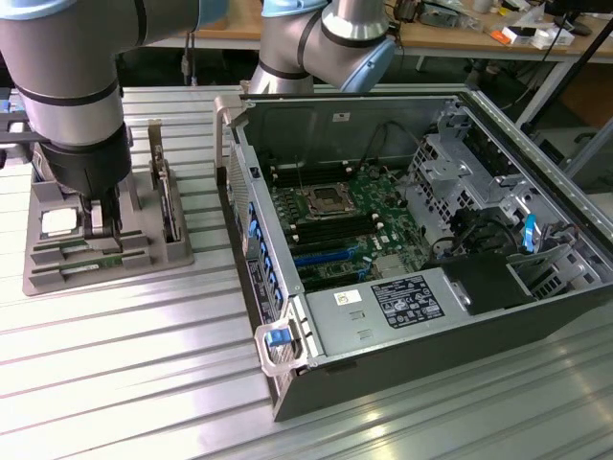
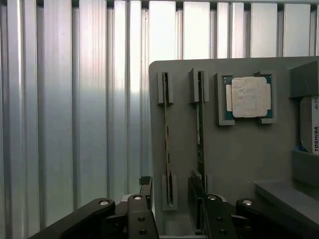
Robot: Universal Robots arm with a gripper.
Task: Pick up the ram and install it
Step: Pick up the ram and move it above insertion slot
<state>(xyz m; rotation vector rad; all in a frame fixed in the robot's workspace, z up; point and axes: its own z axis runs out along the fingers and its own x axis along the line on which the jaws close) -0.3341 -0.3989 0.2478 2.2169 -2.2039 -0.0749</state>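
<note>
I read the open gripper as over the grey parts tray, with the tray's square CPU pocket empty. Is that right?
Not quite. The pocket is not empty: the square silver CPU sits in it, as the wrist view shows. The rest holds: the open gripper is over the grey parts tray.

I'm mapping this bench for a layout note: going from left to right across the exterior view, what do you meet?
CPU chip → gripper → expansion card standing on edge → computer case handle → motherboard → drive cage → blue cable.
</note>
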